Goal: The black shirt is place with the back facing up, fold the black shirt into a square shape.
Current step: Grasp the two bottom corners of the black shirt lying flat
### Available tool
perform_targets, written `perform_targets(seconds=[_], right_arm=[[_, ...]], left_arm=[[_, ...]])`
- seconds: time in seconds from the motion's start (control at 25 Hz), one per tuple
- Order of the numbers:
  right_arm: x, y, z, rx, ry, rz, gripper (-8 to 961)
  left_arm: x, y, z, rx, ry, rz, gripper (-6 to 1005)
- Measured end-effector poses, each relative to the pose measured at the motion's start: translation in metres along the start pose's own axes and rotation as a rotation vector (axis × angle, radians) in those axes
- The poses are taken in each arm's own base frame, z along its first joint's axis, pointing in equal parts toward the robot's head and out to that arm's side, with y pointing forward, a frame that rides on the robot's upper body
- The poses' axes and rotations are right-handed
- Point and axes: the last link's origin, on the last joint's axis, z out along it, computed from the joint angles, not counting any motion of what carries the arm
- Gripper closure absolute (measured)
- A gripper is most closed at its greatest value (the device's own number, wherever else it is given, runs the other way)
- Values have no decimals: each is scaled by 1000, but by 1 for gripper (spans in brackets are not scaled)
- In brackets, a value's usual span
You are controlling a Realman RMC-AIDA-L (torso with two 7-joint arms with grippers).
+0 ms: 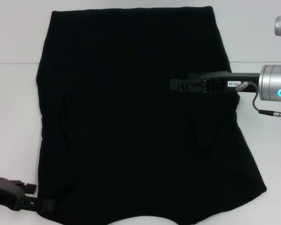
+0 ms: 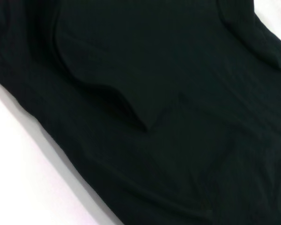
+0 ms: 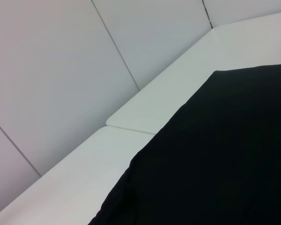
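Note:
The black shirt (image 1: 131, 117) lies flat on the white table (image 1: 14, 117) and fills most of the head view. Both sleeves are folded in over its body, so its sides run nearly straight. My right gripper (image 1: 174, 85) reaches in from the right and hovers over the shirt's right half, pointing left. My left gripper (image 1: 49, 206) is low at the near left, at the shirt's near left corner. The left wrist view shows the shirt's fabric (image 2: 178, 140) with a folded sleeve edge. The right wrist view shows the shirt's far edge (image 3: 225, 164).
Bare white table (image 2: 18, 178) shows to the left and right of the shirt and along the far edge (image 3: 154, 108). Grey wall panels (image 3: 61, 70) stand behind the table's far edge.

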Motion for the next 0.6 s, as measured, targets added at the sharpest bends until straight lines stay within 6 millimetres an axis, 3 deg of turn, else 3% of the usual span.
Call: perform_targets(seconds=[0.6], right_arm=[[0, 0, -1, -5, -5, 5, 11]], left_arm=[[13, 5, 10, -21, -12, 53, 89]])
